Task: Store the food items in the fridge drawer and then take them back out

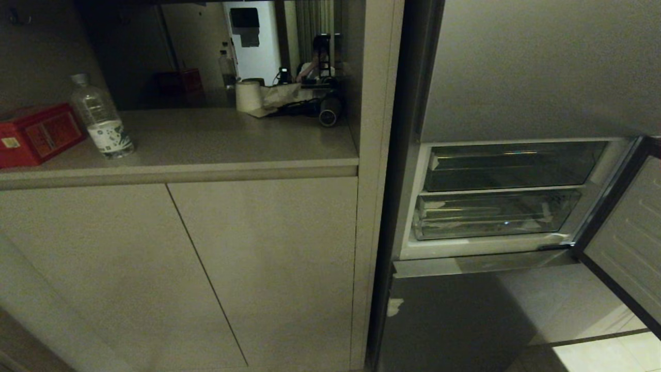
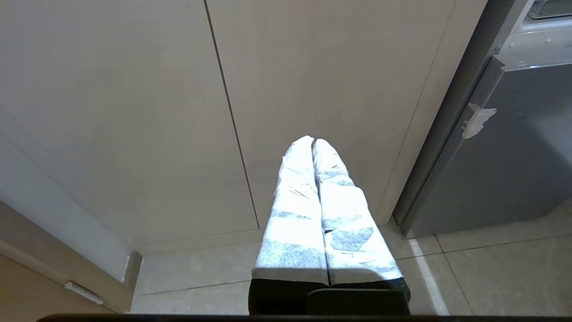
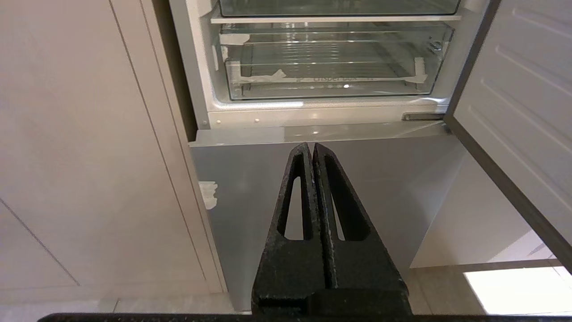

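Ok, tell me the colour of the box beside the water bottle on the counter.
The box is red; the head view shows it best.

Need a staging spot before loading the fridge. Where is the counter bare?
Bare: the counter between the water bottle and the paper roll, forward to its edge. Crowded: the left end by the red box, and the back corner's clutter.

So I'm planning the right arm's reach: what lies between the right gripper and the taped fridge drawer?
In the right wrist view, only the closed grey lower fridge panel and white sill separate the shut right gripper from the fridge drawer.
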`<state>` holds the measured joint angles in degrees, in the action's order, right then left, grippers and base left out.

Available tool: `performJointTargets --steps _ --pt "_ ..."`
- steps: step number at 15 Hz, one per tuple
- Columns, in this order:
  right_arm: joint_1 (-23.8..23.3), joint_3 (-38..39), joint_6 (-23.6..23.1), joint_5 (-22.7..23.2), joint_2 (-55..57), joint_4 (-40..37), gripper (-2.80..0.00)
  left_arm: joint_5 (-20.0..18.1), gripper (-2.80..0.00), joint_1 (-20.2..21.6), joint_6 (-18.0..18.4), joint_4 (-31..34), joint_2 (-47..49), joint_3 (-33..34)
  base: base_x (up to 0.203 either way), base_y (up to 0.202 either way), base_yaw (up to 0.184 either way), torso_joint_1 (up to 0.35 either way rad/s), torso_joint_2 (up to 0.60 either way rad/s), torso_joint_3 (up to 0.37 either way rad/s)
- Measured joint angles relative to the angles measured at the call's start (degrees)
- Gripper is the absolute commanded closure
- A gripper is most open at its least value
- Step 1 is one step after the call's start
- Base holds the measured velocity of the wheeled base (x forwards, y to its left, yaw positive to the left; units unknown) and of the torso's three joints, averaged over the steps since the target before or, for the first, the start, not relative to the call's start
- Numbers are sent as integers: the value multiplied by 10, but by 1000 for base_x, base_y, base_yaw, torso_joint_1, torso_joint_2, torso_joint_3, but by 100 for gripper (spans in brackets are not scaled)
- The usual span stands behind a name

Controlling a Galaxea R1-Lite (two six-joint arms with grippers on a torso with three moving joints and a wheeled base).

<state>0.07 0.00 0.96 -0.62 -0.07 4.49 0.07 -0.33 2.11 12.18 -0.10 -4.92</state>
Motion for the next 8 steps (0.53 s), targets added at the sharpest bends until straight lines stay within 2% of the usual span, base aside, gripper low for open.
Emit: performJointTargets --steps 8 --pt "0 0 -9 1 0 0 0 0 0 0 0 0 0 0 0 0 0 0 0 0"
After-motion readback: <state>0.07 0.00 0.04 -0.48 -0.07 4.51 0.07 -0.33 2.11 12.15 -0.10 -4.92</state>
